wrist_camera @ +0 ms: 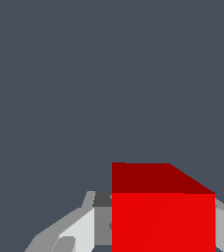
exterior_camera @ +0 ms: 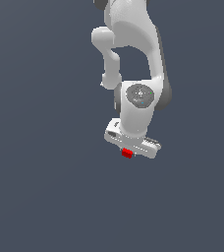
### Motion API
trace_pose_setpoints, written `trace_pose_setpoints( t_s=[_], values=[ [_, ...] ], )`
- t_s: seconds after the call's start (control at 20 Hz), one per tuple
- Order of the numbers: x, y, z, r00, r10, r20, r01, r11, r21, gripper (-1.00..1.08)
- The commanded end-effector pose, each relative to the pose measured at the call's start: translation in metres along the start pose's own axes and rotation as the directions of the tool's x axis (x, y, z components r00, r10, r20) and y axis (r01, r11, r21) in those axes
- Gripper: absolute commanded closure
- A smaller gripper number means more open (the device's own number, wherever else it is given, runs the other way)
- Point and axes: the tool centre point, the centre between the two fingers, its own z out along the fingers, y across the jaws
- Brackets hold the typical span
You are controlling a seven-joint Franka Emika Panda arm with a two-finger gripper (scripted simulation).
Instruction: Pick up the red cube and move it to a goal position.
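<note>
The red cube [exterior_camera: 127, 153] is a tiny bright red block at the underside of my white gripper [exterior_camera: 128, 151] in the exterior view, just below the hand's bar. In the wrist view the red cube [wrist_camera: 163, 216] fills the space between my grey and white fingers [wrist_camera: 79, 231], which press on both of its sides. The gripper is shut on the cube. The white arm rises above the hand toward the top of the exterior view. The fingertips are mostly hidden by the hand and the cube in the exterior view.
A plain dark blue-grey surface [exterior_camera: 45, 187] fills the background in both views. No other objects, containers or edges show.
</note>
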Motion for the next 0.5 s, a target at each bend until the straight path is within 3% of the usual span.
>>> trace_pose_setpoints(
  t_s=[0.0,0.45],
  values=[
    [0.008,-0.009,-0.016,1.000,0.000,0.000,0.000,1.000,0.000,1.08],
    [0.026,-0.029,-0.047,1.000,0.001,0.001,-0.001,1.000,0.000,1.08]
  ],
)
